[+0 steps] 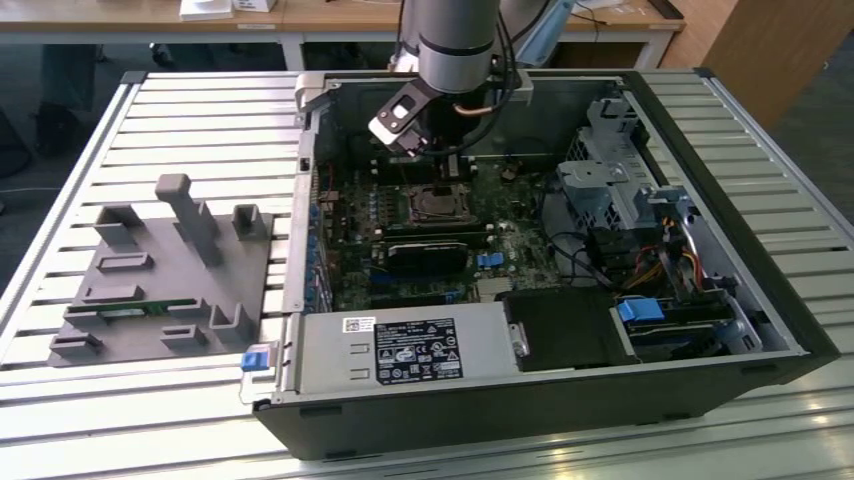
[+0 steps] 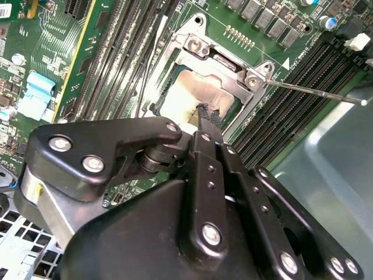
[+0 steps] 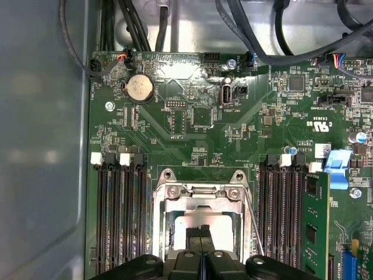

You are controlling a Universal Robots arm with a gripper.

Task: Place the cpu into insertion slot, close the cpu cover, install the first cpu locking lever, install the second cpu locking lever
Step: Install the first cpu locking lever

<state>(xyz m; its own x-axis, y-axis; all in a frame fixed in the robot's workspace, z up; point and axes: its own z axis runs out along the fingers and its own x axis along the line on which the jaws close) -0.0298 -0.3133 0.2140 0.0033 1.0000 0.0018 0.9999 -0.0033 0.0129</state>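
Note:
The cpu [image 2: 185,93] [image 3: 201,220] lies with its silvery top in the insertion slot [image 1: 435,205] on the green motherboard. The cpu cover [image 2: 217,58] [image 3: 201,195], a silver frame, lies down around it. A thin metal locking lever [image 2: 317,93] [image 3: 252,219] sticks out free beside the socket. My gripper [image 2: 206,115] [image 3: 201,238] [image 1: 449,168] hangs straight over the chip. Its black fingers are shut together with nothing between them, and the tips are at or just above the cpu's top.
Black memory slots [image 3: 119,216] flank the socket on both sides. A long black module [image 1: 427,250] lies just in front of it, inside the open case [image 1: 747,300]. A grey fixture block [image 1: 160,270] stands on the slatted table at the exterior view's left. Cables [image 1: 601,255] and a drive cage [image 1: 607,185] fill the right.

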